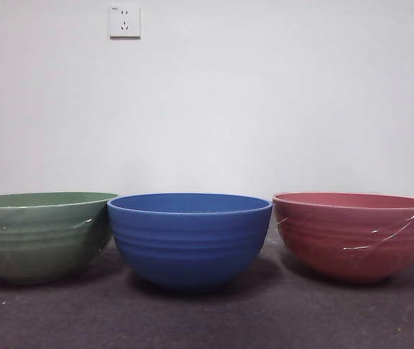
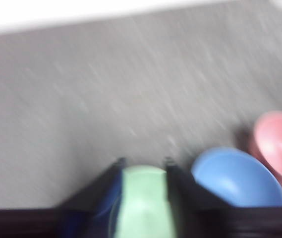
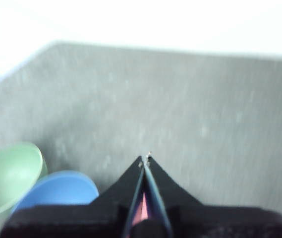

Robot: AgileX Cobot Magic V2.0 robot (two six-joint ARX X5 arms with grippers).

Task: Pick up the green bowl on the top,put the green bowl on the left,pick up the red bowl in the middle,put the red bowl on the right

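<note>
The green bowl (image 1: 39, 236) stands on the table at the left. The red bowl (image 1: 354, 236) stands at the right, with a blue ribbed bowl (image 1: 190, 240) between them. No gripper shows in the front view. In the blurred left wrist view my left gripper (image 2: 144, 162) is open above the table, and the green bowl (image 2: 143, 198) shows in the gap between its jaws. The red bowl (image 2: 279, 141) lies off to one side. My right gripper (image 3: 144, 158) is shut with its tips together. Only a pink sliver of the red bowl (image 3: 141, 210) shows under it.
The blue bowl also shows in the left wrist view (image 2: 237, 178) and in the right wrist view (image 3: 56, 191), beside the green bowl (image 3: 9, 176). Grey table cloth (image 1: 207, 320) lies in front of the bowls. A white wall with two sockets (image 1: 124, 22) stands behind.
</note>
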